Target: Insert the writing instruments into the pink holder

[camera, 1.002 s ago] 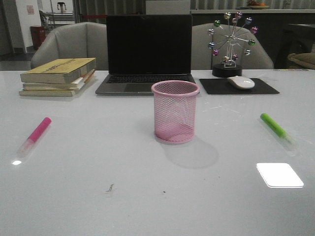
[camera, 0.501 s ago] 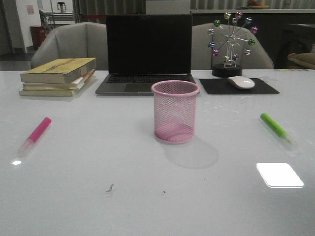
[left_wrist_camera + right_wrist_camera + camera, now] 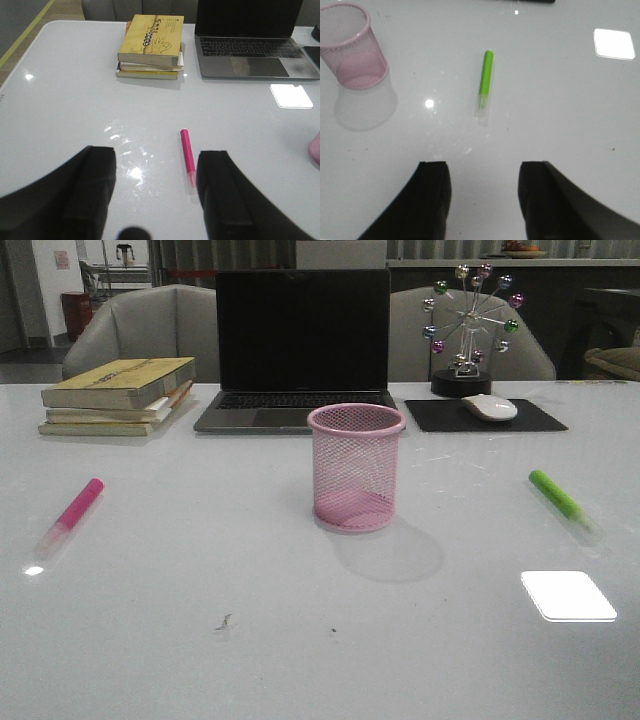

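**Grippers spread above an untouched table, both markers lying flat**

Fingers of the left gripper (image 3: 156, 187) stand wide apart in the left wrist view, two dark pads with bare table between them and nothing held. Just beyond them, nearer the pad on the laptop side, lies the pink highlighter (image 3: 187, 155), flat on the white table (image 3: 70, 110), its clear cap toward the gripper. Farther out sits a stack of books (image 3: 151, 47) with a yellow cover on top, and beside it the open laptop (image 3: 252, 47).

The right gripper (image 3: 482, 197) is likewise spread, its two dark fingers parted over bare table and grasping nothing. Ahead of the gap lies the green highlighter (image 3: 485, 82), flat, clear cap toward the gripper. Off to one side stands the pink holder (image 3: 353, 46), upright, with nothing visible inside it through the mesh.

From the front view neither arm shows. The pink holder (image 3: 356, 467) stands upright in the middle of the table, in front of the laptop (image 3: 300, 350). The pink highlighter (image 3: 70, 516) lies well apart from it on the left, the green highlighter (image 3: 563, 504) well apart on the right, both slanted and flat on the surface. Behind, the books (image 3: 118, 395) sit at the left; a white mouse (image 3: 489, 407) rests on a dark mouse pad (image 3: 485, 416) at the right, with a desk ornament of coloured balls (image 3: 468, 328) behind it.
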You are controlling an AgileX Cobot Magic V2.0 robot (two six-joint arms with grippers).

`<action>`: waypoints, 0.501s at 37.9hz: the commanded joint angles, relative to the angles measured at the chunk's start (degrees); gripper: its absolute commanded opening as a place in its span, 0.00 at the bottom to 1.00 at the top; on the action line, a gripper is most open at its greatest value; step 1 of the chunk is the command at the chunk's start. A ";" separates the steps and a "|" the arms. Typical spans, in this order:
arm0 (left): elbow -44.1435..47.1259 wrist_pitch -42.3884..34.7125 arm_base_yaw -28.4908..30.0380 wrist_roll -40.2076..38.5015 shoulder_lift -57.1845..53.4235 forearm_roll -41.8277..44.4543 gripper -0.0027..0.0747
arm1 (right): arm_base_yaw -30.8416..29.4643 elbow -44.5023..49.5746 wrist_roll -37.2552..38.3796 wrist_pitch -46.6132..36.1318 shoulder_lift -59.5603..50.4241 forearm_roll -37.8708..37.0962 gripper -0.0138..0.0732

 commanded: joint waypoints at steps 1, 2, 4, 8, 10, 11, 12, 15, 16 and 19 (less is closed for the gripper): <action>-1.97 -2.85 0.14 0.07 0.34 -1.16 0.60 | 0.05 -5.20 2.26 -3.64 6.26 0.25 0.66; -1.97 -2.40 0.14 0.07 0.34 -1.32 0.60 | 0.05 -6.26 2.64 -3.34 7.79 0.31 0.66; -1.97 -1.75 0.14 0.07 0.34 -1.32 0.60 | 0.05 -9.02 2.70 -2.99 11.58 0.32 0.66; -1.97 -0.47 0.14 0.07 0.34 -1.41 0.60 | 0.05 -15.43 2.64 -2.28 19.54 0.27 0.66; -1.97 -0.04 0.14 0.07 0.34 -1.41 0.60 | 0.05 -18.76 2.64 -1.41 23.71 0.27 0.66; -1.97 0.09 0.14 0.07 0.34 -1.41 0.60 | 0.05 -20.77 2.64 -0.85 26.17 0.27 0.66; -1.97 0.23 0.14 0.07 0.34 -1.41 0.60 | 0.05 -22.31 2.59 -0.13 28.04 0.27 0.66; -1.97 0.45 0.14 0.07 0.34 -1.45 0.60 | 0.05 -27.48 2.53 2.80 34.36 0.27 0.66; -1.97 0.43 0.14 0.07 0.34 -1.45 0.60 | 0.05 -29.51 2.53 3.53 36.88 0.27 0.66; -1.97 0.43 0.14 0.07 0.34 -1.45 0.60 | 0.05 -35.06 2.53 5.85 42.96 0.27 0.66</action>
